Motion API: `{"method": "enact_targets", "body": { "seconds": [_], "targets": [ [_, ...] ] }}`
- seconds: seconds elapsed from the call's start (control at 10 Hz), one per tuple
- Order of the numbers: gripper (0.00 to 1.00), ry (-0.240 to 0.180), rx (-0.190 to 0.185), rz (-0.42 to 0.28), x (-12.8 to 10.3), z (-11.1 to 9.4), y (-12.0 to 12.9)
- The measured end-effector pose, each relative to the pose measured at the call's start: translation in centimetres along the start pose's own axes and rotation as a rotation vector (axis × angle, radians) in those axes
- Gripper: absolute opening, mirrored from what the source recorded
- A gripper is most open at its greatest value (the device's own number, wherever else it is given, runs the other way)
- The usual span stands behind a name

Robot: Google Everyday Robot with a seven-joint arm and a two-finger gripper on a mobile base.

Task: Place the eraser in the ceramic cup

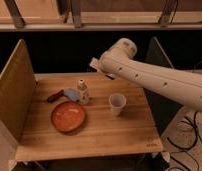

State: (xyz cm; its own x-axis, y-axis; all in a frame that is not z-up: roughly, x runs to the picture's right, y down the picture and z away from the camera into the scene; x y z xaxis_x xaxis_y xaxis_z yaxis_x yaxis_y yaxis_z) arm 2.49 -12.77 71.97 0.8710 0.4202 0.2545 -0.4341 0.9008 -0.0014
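The ceramic cup [117, 103] is small, white and handleless, and it stands upright right of the table's middle. My gripper [100, 66] is at the arm's tip above the back of the table, up and left of the cup, mostly hidden by the big white arm [154, 80]. A whitish flat bar with a dark end [110, 75] shows there at the arm's lower edge. It looks like the eraser, but I cannot tell if it is held.
An orange plate [68, 116] lies left of centre. Behind it are a small pale narrow-necked bottle [82, 92] and a blue-headed tool with a red handle [63, 94]. A wooden panel [14, 90] walls the left side and a dark panel [161, 55] stands at the right.
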Motion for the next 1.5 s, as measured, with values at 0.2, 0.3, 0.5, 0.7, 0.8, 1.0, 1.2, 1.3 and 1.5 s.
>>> {"method": "enact_targets", "body": {
  "seconds": [0.2, 0.3, 0.5, 0.7, 0.8, 1.0, 1.2, 1.3, 1.5],
  "targets": [
    [0.0, -0.055, 0.083, 0.122, 1.1, -2.4, -1.4],
    [0.0, -0.084, 0.109, 0.191, 2.2, -3.5, -0.9],
    [0.0, -0.116, 0.114, 0.296, 4.2, -4.0, 1.3],
    [0.0, -0.135, 0.096, 0.361, 5.7, -3.4, 4.2],
    [0.0, -0.139, 0.093, 0.375, 6.3, -3.0, 5.2],
    [0.0, -0.151, 0.088, 0.379, 6.7, -1.8, 6.7],
    [0.0, -0.163, 0.08, 0.376, 6.9, -0.5, 7.6],
    [0.0, -0.166, 0.074, 0.376, 7.3, 0.5, 8.0],
    [0.0, -0.163, 0.062, 0.38, 7.8, 1.9, 8.7]
  ]
}}
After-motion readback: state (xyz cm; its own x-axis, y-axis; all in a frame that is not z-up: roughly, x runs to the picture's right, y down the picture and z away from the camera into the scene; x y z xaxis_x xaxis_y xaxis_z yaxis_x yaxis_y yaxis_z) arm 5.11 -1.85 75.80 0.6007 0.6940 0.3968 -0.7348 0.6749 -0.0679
